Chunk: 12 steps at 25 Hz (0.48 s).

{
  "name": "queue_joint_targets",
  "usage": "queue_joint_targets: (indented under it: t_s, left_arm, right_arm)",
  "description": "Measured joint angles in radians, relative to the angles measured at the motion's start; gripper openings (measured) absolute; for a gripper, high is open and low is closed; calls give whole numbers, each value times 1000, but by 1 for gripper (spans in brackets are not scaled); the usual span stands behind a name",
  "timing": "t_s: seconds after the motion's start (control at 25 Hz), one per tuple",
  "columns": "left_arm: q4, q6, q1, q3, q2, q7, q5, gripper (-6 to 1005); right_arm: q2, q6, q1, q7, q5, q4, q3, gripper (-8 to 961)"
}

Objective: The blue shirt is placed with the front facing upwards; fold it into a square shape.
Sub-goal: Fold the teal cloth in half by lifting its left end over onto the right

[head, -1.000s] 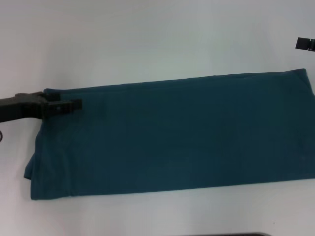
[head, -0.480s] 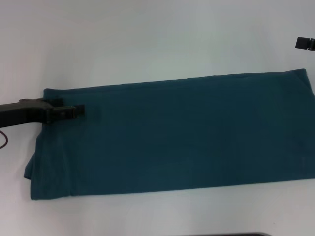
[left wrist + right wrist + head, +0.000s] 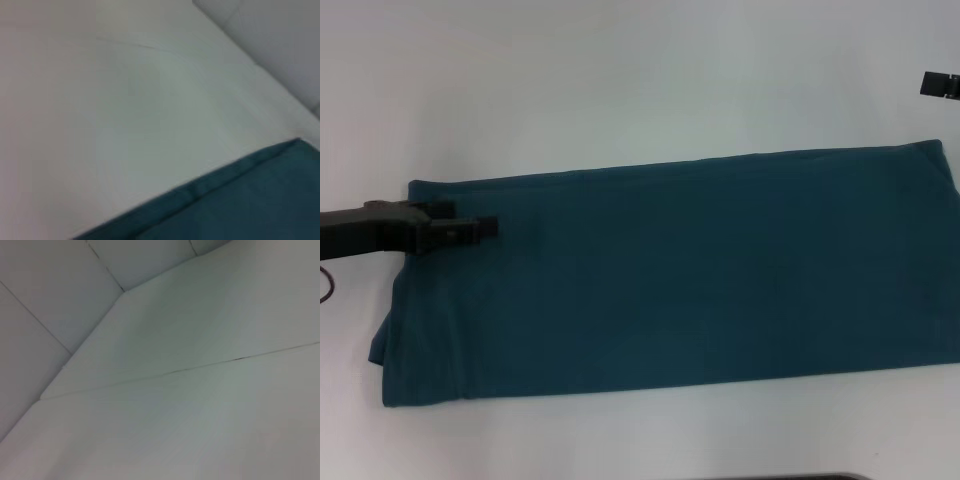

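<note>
Lengthwise, blue shirt (image 3: pixel 670 275) folded in a left-right band (plain side up), left end effector (image 3: pixel 485 228) over its left end, grip unclear.

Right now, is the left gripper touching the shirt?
Cannot tell. In the head view the left gripper overlaps the shirt near its left end, but that top-down angle shows neither contact nor a gap. The left wrist view shows only cloth, table and a grey surface beyond it.

The shirt (image 3: pixel 680 275) is dark teal-blue and lies flat, folded into a long band running left to right, its plain side up with no lettering showing. Its right end reaches the head view's edge; its left end shows layered edges, slightly uneven.
</note>
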Motion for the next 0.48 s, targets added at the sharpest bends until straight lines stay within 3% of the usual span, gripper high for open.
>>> queue_joint_targets:
  t_s: [0.28,0.48]
  left_arm:
    - [-113,198,33,1,29,-67,21,906]
    - [-165,206,59,0,36,-120,47,907]
  right_arm:
    - [-1,-4,-4,-4,18,-1,0,943]
    - [-1,0,-6,-8,20,2,0,943]
